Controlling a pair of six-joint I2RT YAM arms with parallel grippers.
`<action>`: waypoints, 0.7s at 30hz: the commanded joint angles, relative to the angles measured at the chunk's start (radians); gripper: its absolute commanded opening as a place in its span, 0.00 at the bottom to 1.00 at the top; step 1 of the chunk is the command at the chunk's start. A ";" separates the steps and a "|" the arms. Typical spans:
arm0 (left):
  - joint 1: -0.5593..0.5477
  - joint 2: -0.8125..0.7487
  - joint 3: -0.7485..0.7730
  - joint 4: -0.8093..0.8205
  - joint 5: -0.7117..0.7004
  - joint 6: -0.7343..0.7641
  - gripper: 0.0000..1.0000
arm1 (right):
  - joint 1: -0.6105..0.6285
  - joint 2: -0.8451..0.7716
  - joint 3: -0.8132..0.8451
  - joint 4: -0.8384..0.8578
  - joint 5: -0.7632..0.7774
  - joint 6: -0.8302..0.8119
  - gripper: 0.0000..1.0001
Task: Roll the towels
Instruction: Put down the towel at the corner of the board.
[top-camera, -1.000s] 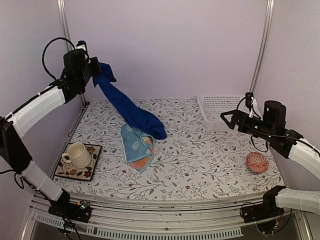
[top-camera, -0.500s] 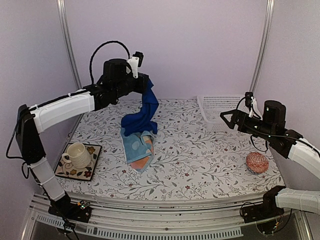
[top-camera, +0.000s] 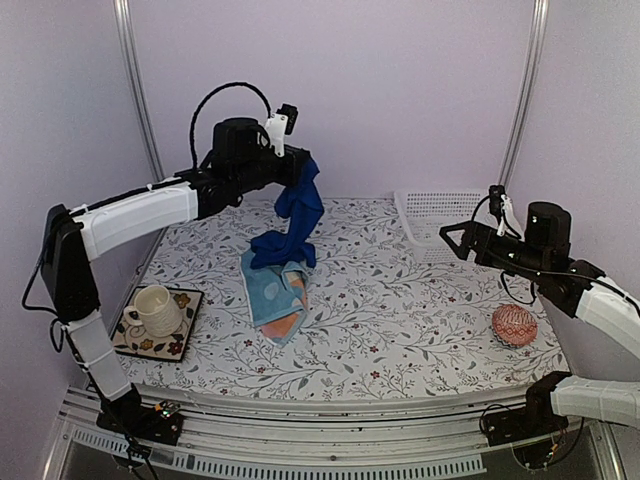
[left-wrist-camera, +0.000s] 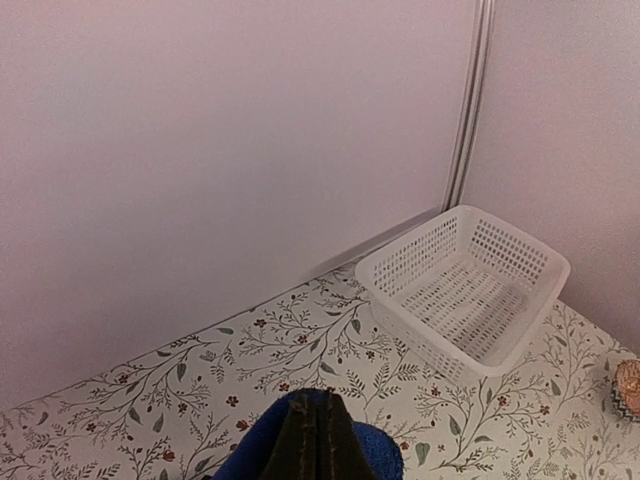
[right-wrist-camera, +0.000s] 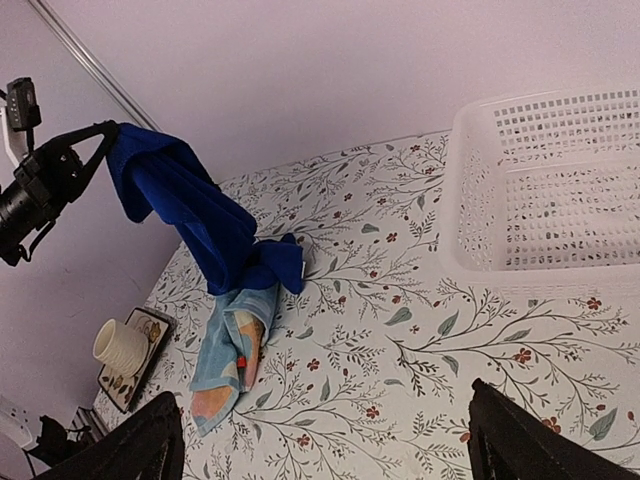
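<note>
Lighting bright, even, diffuse; a lilac cast is recorded on the walls (top-camera: 400, 90). Shadows on the table (top-camera: 400, 320) are faint and soft-edged. In the right wrist view the fingers (right-wrist-camera: 130, 450) of the right gripper (right-wrist-camera: 322, 395), at 5 and 7 o'clock, are rendered out of focus.

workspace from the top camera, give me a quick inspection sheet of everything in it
surface: floral-print table, flat, no spills seen
job's things: royal-blue towel hanging from the left gripper, lower end bunched on the far end of the light-blue towel, which lies crumpled; neither rolled
clutter: cup on a patterned tile, near left; patterned ball, near right; white basket, far right, empty
grippers: left gripper shut on the royal-blue towel; right gripper open, holding nothing, above the table
cables: black cable looping above the left arm, clear of the towels
surroundings: pale walls, metal corner posts
</note>
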 joint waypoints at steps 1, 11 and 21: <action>-0.011 0.042 0.022 0.030 0.027 -0.010 0.00 | 0.004 0.000 -0.012 0.025 -0.015 -0.013 0.99; 0.181 -0.018 0.042 0.084 -0.677 0.048 0.00 | 0.005 -0.003 -0.012 0.027 -0.022 -0.013 0.99; 0.291 -0.049 0.082 0.565 -0.962 0.578 0.00 | 0.007 0.005 -0.015 0.033 -0.030 -0.010 0.99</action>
